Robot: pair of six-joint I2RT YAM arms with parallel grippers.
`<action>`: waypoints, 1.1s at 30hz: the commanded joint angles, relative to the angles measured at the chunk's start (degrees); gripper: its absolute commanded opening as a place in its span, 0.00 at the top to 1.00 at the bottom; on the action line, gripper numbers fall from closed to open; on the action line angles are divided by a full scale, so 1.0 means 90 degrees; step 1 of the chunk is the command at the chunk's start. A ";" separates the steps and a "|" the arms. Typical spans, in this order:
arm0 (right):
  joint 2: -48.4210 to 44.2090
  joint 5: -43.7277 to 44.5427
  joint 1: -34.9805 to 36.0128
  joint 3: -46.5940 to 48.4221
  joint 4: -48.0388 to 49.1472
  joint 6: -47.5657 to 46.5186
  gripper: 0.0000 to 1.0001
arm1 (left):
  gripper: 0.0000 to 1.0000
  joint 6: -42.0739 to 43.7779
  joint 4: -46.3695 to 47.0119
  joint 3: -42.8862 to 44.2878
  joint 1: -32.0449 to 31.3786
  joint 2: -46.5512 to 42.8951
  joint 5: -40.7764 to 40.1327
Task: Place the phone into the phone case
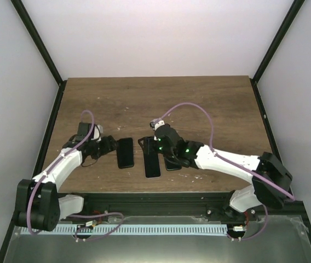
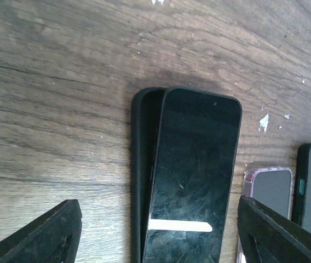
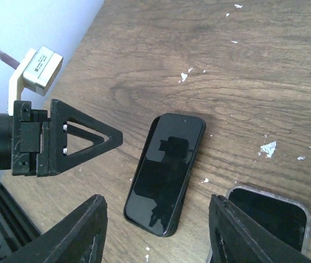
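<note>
Left gripper (image 2: 158,204) spread, empty | right gripper (image 3: 156,200) spread, empty | phone (image 2: 196,175) screen-up

In my left wrist view the bottom edge cuts off the phone (image 2: 191,181) and the clear-rimmed phone case (image 2: 268,189) beside it, a finger (image 2: 287,235) of my left claw (image 2: 160,201) hides the case's lower corner, and I cannot tell whether anything sits inside it.

Your phone (image 1: 151,159) lies flat on the counter (image 1: 199,104), dark glossy screen up, near the front edge. A clear rim borders the item beside it, probably a phone case (image 2: 268,170), though the wrist views crop it.
</note>
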 commanded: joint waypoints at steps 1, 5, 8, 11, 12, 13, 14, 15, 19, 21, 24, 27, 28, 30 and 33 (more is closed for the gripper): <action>0.0446 -0.0117 -0.0160 0.0444 0.0275 -0.0126 0.50 | 0.21 -0.0058 0.0597 -0.0046 0.0089 0.0246 0.0526; 0.0805 -0.0268 -0.0393 0.0560 0.0318 -0.0188 0.51 | 0.25 0.0018 0.0640 -0.0020 0.0152 0.0499 0.0420; 0.1019 -0.0469 -0.0579 0.0580 0.0381 -0.0207 0.51 | 0.25 0.0007 0.0703 -0.0040 0.0177 0.0619 0.0373; 0.1271 -0.0705 -0.0717 0.0626 0.0418 -0.0258 0.52 | 0.26 -0.0003 0.0783 -0.0058 0.0199 0.0726 0.0447; 0.1360 -0.0769 -0.0748 0.0651 0.0433 -0.0276 0.52 | 0.27 -0.0008 0.0829 -0.0074 0.0206 0.0762 0.0525; 0.1443 -0.0820 -0.0769 0.0671 0.0440 -0.0293 0.52 | 0.27 -0.0018 0.0881 -0.0100 0.0218 0.0783 0.0595; 0.1527 -0.0867 -0.0785 0.0692 0.0444 -0.0309 0.53 | 0.28 -0.0033 0.0918 -0.0135 0.0225 0.0790 0.0655; 0.1618 -0.0926 -0.0801 0.0727 0.0448 -0.0322 0.53 | 0.28 -0.0057 0.0963 -0.0159 0.0235 0.0782 0.0700; 0.1982 -0.1047 -0.0818 0.0855 0.0467 -0.0397 0.57 | 0.28 -0.0157 0.1097 -0.0206 0.0324 0.0808 0.0944; 0.2177 -0.1091 -0.0817 0.0959 0.0467 -0.0412 0.59 | 0.29 -0.0204 0.1175 -0.0210 0.0426 0.0845 0.1175; 0.2477 -0.1265 -0.0827 0.1203 0.0456 -0.0413 0.61 | 0.32 -0.0053 0.1066 -0.0144 0.0559 0.0845 0.1169; 0.2772 -0.1480 -0.0827 0.1434 0.0457 -0.0462 0.63 | 0.33 0.0020 0.0982 -0.0172 0.0563 0.0778 0.0901; 0.2854 -0.1512 -0.0827 0.1500 0.0451 -0.0471 0.63 | 0.33 0.0003 0.1039 -0.0199 0.0562 0.0772 0.0902; 0.3039 -0.1544 -0.0827 0.1636 0.0413 -0.0484 0.64 | 0.34 -0.0059 0.1162 -0.0255 0.0563 0.0805 0.0984; 0.3307 -0.1738 -0.0827 0.1822 0.0403 -0.0468 0.67 | 0.36 -0.0144 0.1374 -0.0323 0.0563 0.0908 0.1157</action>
